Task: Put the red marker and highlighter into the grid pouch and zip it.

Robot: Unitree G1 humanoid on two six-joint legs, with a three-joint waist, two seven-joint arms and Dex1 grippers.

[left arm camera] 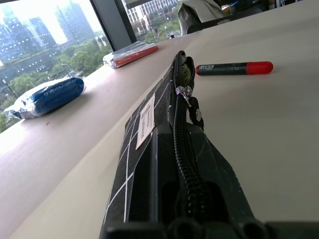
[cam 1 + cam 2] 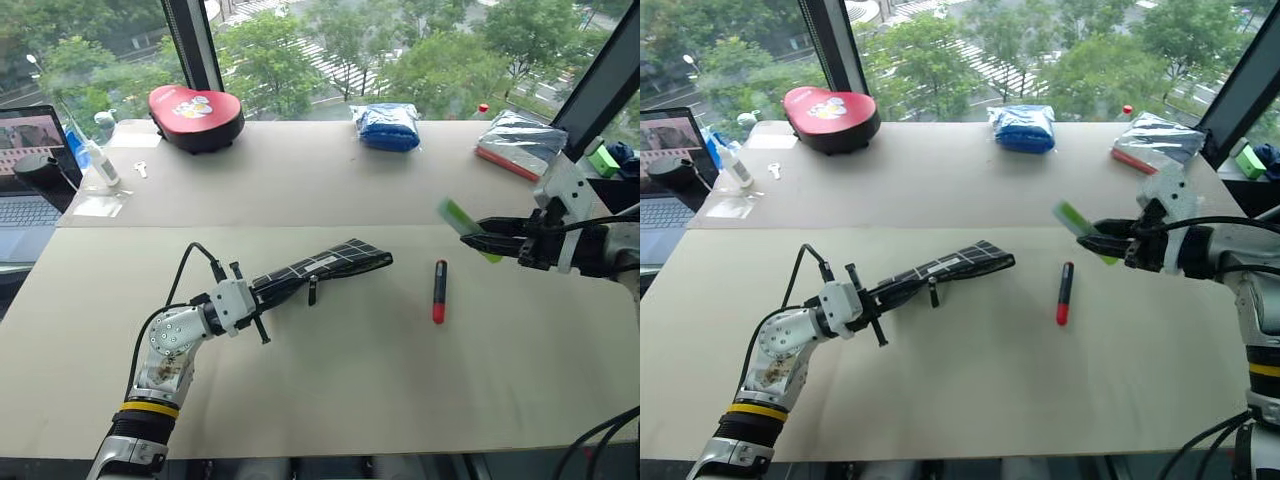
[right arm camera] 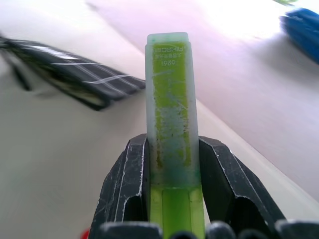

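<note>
You have the highlighter (image 2: 468,227) clamped between the two black fingers of the right gripper (image 2: 487,240), lifted clear of the table (image 2: 350,380) at the right-centre of the head view. The left gripper (image 2: 262,296) is closed tight on one end of the grid pouch (image 2: 330,264), holding it raised in the middle of the frame.

To do this step well, bring the highlighter's free end toward the pouch's far end, where the left wrist view shows the zipper parted and the mouth slightly gaping. Line the pen up with the pouch's length before you push, so it slides in instead of catching on the zipper teeth. I judge the opening narrow, so a shallow entry is safer.

The highlighter's long axis slants from the gripper up and to the left in the head view, its free end aimed roughly toward the pouch. The pouch runs from lower left to upper right, open end at the upper right.

The red marker (image 2: 439,291) lies on the table between pouch and right gripper, nearly vertical in the frame, red end toward the bottom.
</note>
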